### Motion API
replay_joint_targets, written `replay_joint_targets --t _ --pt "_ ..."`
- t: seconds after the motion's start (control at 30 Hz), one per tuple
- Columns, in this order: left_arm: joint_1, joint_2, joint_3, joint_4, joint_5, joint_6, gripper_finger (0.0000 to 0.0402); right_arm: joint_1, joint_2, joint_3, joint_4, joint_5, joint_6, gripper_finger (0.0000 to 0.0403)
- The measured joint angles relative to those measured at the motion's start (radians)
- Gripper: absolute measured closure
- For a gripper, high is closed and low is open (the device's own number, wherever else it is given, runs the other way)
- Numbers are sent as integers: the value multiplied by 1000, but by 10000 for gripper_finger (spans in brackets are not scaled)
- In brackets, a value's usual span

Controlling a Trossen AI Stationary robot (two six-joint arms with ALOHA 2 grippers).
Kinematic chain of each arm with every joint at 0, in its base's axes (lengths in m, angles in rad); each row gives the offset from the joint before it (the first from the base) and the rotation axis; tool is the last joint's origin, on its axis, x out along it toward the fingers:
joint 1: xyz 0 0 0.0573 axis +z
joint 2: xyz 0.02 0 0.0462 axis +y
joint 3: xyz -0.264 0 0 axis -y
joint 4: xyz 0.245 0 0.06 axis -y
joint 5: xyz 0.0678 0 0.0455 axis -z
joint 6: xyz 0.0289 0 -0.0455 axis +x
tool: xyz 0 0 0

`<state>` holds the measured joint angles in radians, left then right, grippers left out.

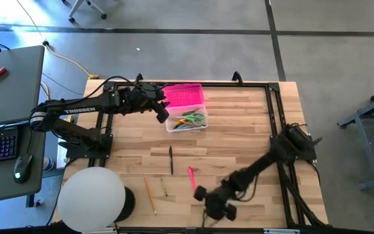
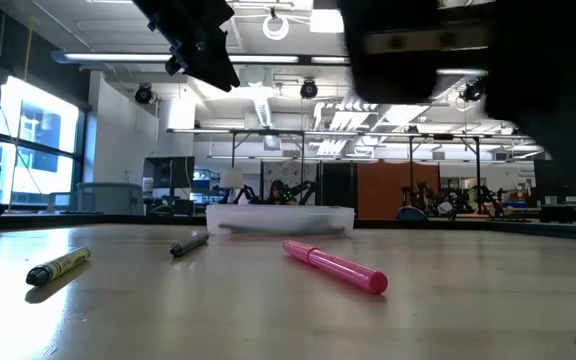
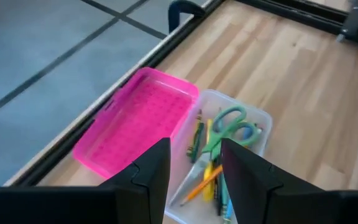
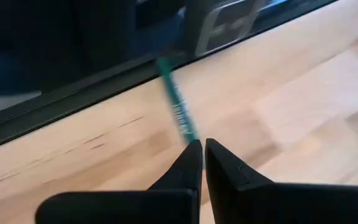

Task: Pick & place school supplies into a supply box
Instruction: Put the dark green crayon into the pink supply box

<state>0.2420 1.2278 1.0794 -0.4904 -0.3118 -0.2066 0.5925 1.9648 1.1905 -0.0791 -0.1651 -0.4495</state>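
While hovering just above the supply box [image 1: 186, 108] at its left edge, left gripper [image 1: 163, 112] partly open, holding nothing. Box near the table's [image 1: 239, 130] far rail, pink lid [image 3: 135, 121] swung open toward that rail; green-handled scissors [image 3: 232, 126] and several pens inside the clear base. Nearer than the box, on open wood: black pen [image 1: 171, 159], pink pen [image 1: 191, 177], yellow marker [image 1: 163, 188], orange pencil [image 1: 150, 195], all well apart. Far from the box at the near edge, right gripper [image 1: 218, 207] shut and empty near a green pencil [image 4: 176, 107].
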Motion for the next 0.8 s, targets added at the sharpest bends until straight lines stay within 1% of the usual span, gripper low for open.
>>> replay_joint_targets --t 0.07,0.2,0.3,0.43,0.67,0.8 --pt "0 0 0 -2 13 6 227 -33 0 -11 56 -18 -7 402" --pt "0 0 0 -9 13 43 227 -66 0 -10 101 -22 -19 402" --pt "0 0 0 -9 13 45 227 -72 0 -10 90 -24 -52 402" --pt "0 0 0 -11 13 45 227 -72 0 -10 65 -54 -68 402" --pt "0 0 0 -14 13 42 227 -62 -3 -10 73 -14 -135 402" --pt "0 0 0 -13 13 42 227 -62 -3 -10 73 -14 -232 402"
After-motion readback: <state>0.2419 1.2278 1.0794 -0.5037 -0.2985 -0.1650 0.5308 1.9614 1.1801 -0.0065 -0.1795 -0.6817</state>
